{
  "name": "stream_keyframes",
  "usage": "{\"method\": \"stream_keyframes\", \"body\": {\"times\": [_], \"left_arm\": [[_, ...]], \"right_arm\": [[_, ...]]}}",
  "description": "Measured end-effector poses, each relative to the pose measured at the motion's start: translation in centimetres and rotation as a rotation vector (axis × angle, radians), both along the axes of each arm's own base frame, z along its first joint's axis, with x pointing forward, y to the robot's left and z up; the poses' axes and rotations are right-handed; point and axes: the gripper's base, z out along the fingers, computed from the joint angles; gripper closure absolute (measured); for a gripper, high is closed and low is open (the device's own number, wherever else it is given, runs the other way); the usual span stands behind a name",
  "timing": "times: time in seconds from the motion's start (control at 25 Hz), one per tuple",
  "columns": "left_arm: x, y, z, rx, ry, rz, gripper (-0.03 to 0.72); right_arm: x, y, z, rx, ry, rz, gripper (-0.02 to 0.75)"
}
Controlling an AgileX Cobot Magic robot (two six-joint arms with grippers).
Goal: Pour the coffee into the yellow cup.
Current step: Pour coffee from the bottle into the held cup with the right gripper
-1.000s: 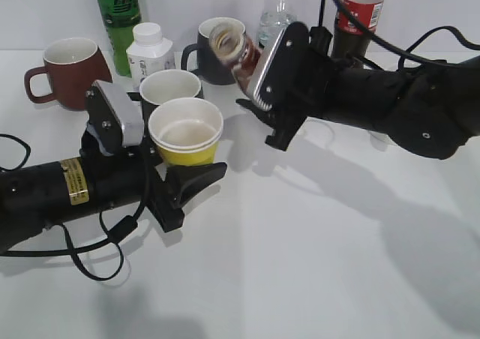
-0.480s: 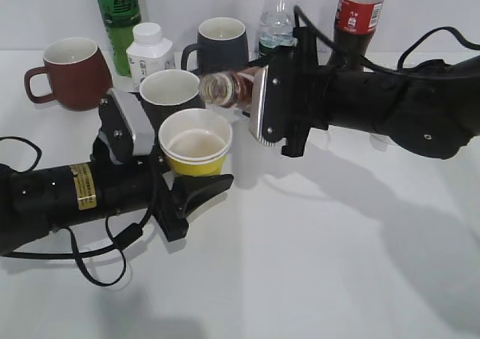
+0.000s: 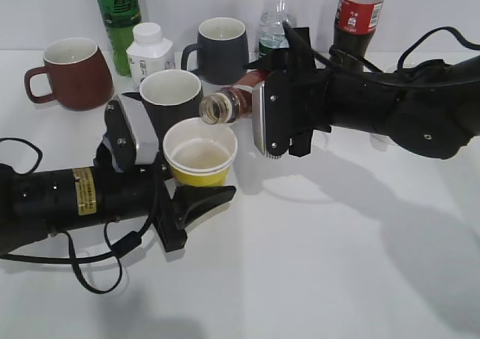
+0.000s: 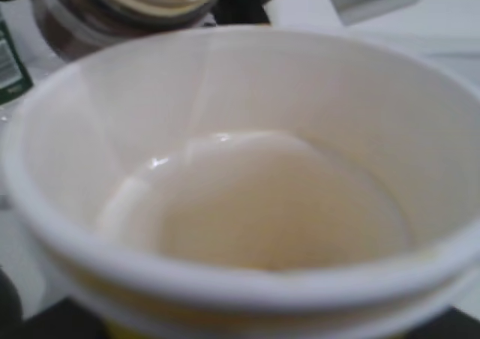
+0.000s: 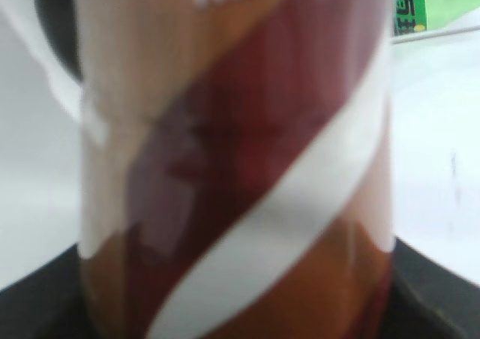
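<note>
The yellow cup with a white inside is held by my left gripper, which is shut on it. In the left wrist view the yellow cup fills the frame and holds a shallow pale liquid. My right gripper is shut on the coffee bottle, which is tipped on its side with its open mouth just above the cup's far rim. The coffee bottle fills the right wrist view, brown and dark red with a white stripe. Its mouth shows at the top of the left wrist view.
Behind stand two dark mugs, a brown mug, a white pill bottle, a green bottle, a clear water bottle and a cola bottle.
The coffee bottle has tipped from slanted upward down to level and lowered towards the cup. The left gripper has moved the cup right and nearer the front, under the bottle's mouth.
</note>
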Motion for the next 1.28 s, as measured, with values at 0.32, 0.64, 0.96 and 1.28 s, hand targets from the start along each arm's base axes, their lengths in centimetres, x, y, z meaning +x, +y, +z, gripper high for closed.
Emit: {"method": "stream_keyframes", "body": {"times": [0.32, 0.64, 0.96, 1.28], "left_arm": [[-0.19, 0.0, -0.37, 0.038, 0.024, -0.022, 0.253], [-0.46, -0.1, -0.42, 0.051, 0.016, -0.06, 0.253], [-0.5, -0.09, -0.49, 0.058, 0.019, -0.064, 0.253], [-0.62, -0.05, -0.74, 0.089, 0.021, -0.08, 0.254]], "right_arm": [[0.0, -0.01, -0.01, -0.046, -0.047, 0.022, 0.234], [0.0, -0.01, -0.01, -0.095, -0.099, 0.047, 0.234], [0.0, -0.01, -0.01, -0.116, -0.121, 0.057, 0.234], [0.0, -0.01, -0.01, -0.129, -0.135, 0.063, 0.234]]}}
